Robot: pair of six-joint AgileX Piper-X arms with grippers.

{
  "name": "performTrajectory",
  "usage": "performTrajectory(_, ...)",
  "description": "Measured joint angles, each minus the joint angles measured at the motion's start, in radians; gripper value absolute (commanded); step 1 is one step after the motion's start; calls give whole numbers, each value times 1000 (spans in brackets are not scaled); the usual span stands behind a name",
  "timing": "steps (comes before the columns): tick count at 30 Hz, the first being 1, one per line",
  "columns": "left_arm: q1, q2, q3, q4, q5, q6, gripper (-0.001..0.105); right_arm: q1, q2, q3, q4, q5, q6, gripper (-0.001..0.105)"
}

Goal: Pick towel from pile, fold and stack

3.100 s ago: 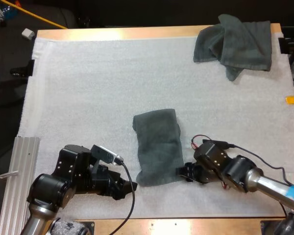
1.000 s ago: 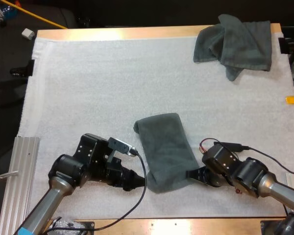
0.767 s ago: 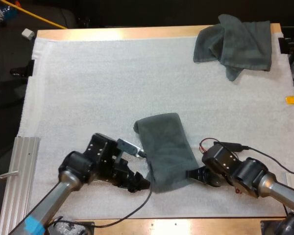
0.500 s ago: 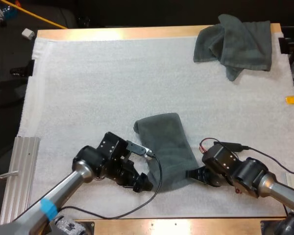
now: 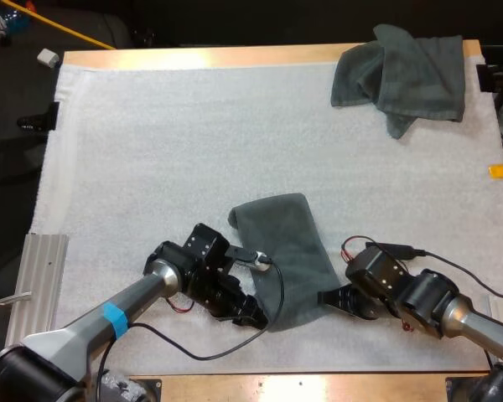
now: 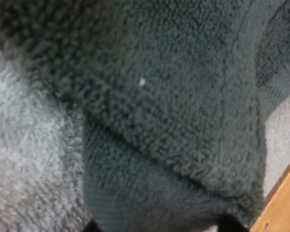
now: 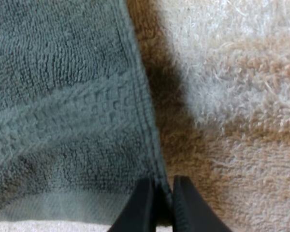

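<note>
A folded dark grey-green towel (image 5: 283, 251) lies on the white mat near the table's front edge, slanting to the right. My right gripper (image 5: 327, 298) is at its near right corner. In the right wrist view its fingers (image 7: 144, 202) pinch the towel's hemmed edge (image 7: 135, 96), so the right gripper (image 7: 163, 182) is shut on the towel. My left gripper (image 5: 256, 316) is at the towel's near left corner. In the left wrist view its fingertips (image 6: 91, 226) stand wide apart, with the towel's corner (image 6: 174, 145) between them. A crumpled towel (image 5: 402, 74) lies at the far right corner.
A ribbed metal rail (image 5: 32, 293) lies along the mat's near left side. The wooden table edge (image 5: 318, 387) runs just in front of both grippers. A small white object (image 5: 48, 57) sits off the table at the far left.
My left arm has swung right, bringing its gripper up to the towel's near left corner. Over three seconds my right gripper has dragged the towel's near end rightward and nearer; lately it is still.
</note>
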Motion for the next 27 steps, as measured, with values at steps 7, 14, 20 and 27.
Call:
performTrajectory(7, -1, 3, 0, 19, 1, 0, 0, 0, 0, 0, 0, -4, -4, 0)
performTrajectory(14, -4, -151, -15, 126, -20, 35, 0, 0, -19, -22, 32, -4, -61, 0)
performTrajectory(20, -4, -323, -48, 240, -20, 41, 0, 0, -106, -116, 156, 54, -119, 0)
performTrajectory(27, -4, -494, -249, 378, -13, 31, 0, 0, -244, -300, 353, 92, -170, 0)
